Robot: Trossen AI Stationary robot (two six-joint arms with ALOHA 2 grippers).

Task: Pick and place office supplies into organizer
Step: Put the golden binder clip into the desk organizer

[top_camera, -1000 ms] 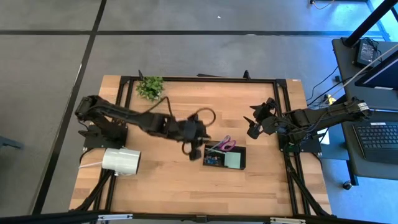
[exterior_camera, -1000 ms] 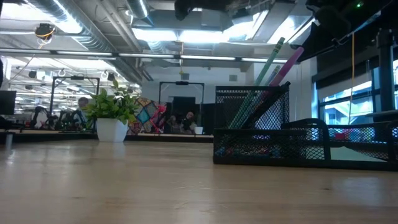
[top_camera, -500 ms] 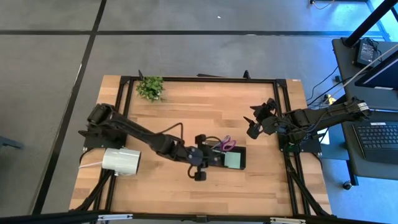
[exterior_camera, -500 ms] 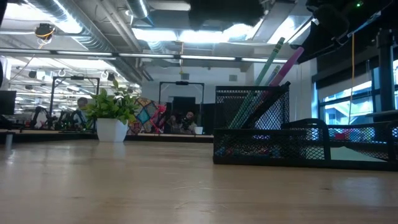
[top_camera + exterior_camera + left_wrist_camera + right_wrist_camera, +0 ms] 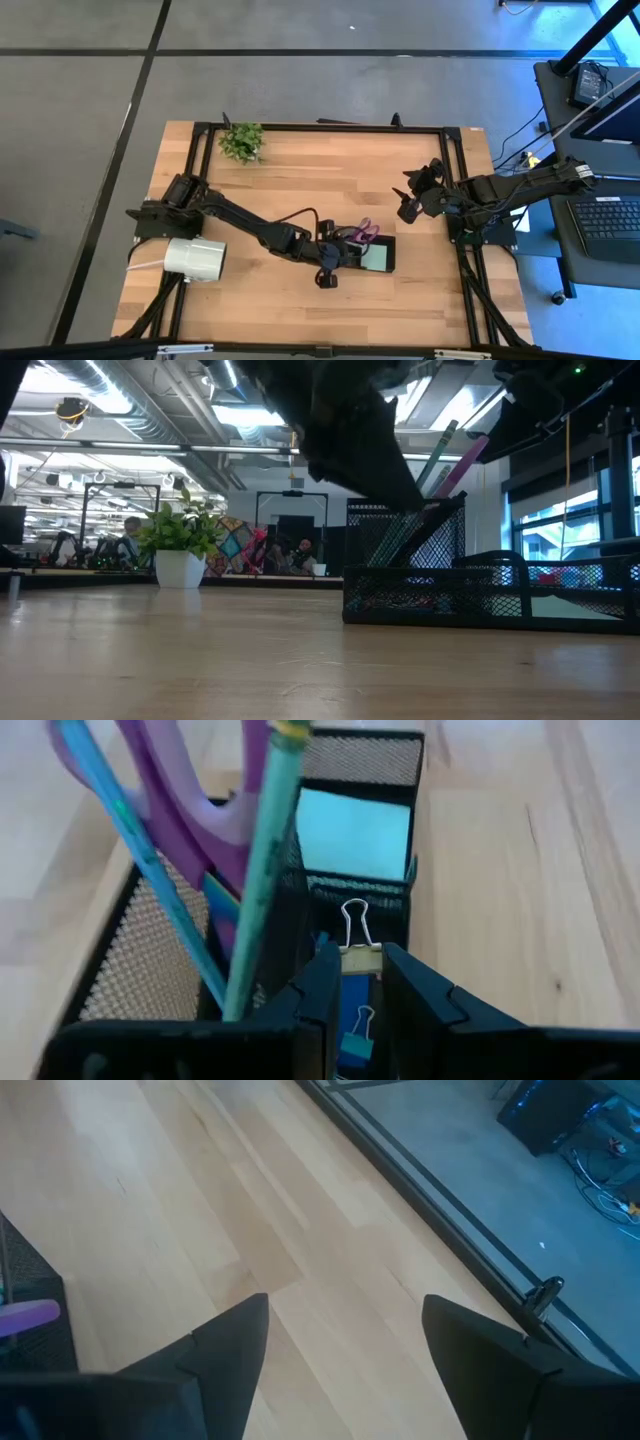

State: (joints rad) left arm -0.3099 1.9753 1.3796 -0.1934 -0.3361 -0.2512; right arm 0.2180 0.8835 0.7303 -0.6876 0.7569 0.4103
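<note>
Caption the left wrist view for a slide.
Left gripper holds a binder clip above the black mesh organizer.

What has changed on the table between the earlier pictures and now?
The left claw, shut on a binder clip, moved from beside the organizer to over its compartment and lower. The right claw, the plant and the white roll stayed as they were.

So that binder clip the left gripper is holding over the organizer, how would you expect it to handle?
The binder clip looks small and probably light. The left gripper pinches its yellowish body with the wire loops sticking out, so it could pivot or slip in the grip. Dropped into the mesh organizer, it should land flat rather than roll, though a loop might snag.
</note>
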